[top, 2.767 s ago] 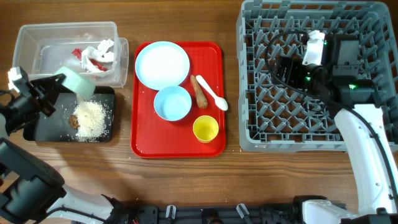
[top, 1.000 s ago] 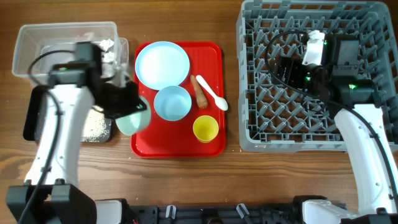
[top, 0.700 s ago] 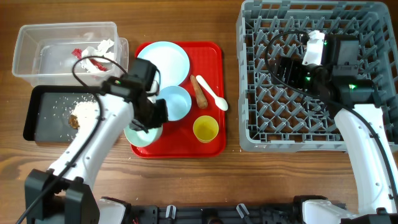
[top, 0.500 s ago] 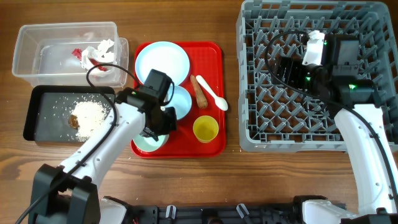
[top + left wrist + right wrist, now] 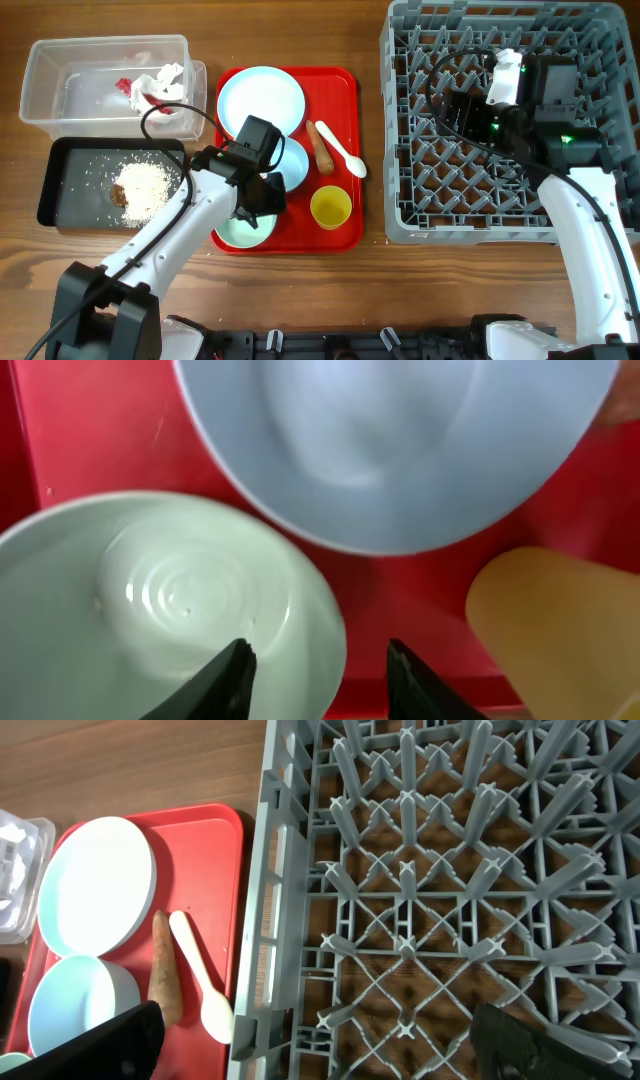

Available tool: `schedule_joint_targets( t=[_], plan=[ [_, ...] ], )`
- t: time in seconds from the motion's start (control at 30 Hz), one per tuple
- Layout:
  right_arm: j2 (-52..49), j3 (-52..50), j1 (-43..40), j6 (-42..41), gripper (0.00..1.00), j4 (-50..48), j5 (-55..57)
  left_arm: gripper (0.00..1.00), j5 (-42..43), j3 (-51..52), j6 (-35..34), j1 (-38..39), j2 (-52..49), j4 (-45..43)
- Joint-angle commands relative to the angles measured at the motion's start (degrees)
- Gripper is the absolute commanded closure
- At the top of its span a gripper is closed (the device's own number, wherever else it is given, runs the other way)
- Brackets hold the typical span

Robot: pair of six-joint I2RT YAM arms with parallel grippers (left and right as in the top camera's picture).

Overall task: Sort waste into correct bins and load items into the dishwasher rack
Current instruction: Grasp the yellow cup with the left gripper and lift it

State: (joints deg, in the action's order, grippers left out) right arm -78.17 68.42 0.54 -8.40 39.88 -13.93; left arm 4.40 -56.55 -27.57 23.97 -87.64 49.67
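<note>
Overhead: shows the left gripper low over the near left part of the red tray. Puts the pale green bowl right beneath it and a little to its near side, upright on the tray. Places the light blue bowl just beyond the gripper and the yellow cup close on its right.

Left wrist: finds the jaws partly spread and straddling the green bowl's rim, one finger over the inside, the other outside above bare tray. Shows no pinch, so nothing held; cannot tell whether either pad touches the wall.

Handling, as a judgement: looks light, rigid and glossy, so probably slick under the pads. Suggests a firm pinch across the thin rim, inside and outside, as the only real hold. Warns of the bowl swinging or slipping when carried from one edge.

Right wrist: shows the right gripper spread wide and empty above the dishwasher rack, with the plate, carrot-like stick and white spoon off to its left.
</note>
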Motion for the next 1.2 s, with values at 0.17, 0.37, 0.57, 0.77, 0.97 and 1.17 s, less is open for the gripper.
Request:
schedule_joint_targets(
  t=[0.17,0.37,0.57,0.77,0.97,1.17],
  plan=[
    [-0.4,1.2,-0.1,-1.3,0.0,0.1,-0.4,0.41,12.0,-9.5,8.7,0.3,0.5,-4.0],
    [-0.4,1.2,-0.1,-2.3,0.0,0.0,-0.3,0.37,14.4,-8.9,18.4,4.0,-1.5,-5.1],
    [-0.4,1.2,-0.1,-2.2,0.0,0.3,-0.3,0.39,12.2,-8.9,18.4,7.4,-7.0,-4.8],
    [-0.4,1.2,-0.1,-2.3,0.0,0.2,-0.3,0.5,12.0,-8.9,18.4,7.8,-9.1,-3.0],
    [-0.4,1.2,-0.1,-2.2,0.0,0.2,-0.3,0.66,11.6,-8.9,18.4,7.8,-9.2,-3.2],
    [-0.9,1.2,-0.1,-2.2,0.0,0.2,-0.3,0.67,11.6,-8.9,18.2,7.8,-10.4,-3.4]
  ],
)
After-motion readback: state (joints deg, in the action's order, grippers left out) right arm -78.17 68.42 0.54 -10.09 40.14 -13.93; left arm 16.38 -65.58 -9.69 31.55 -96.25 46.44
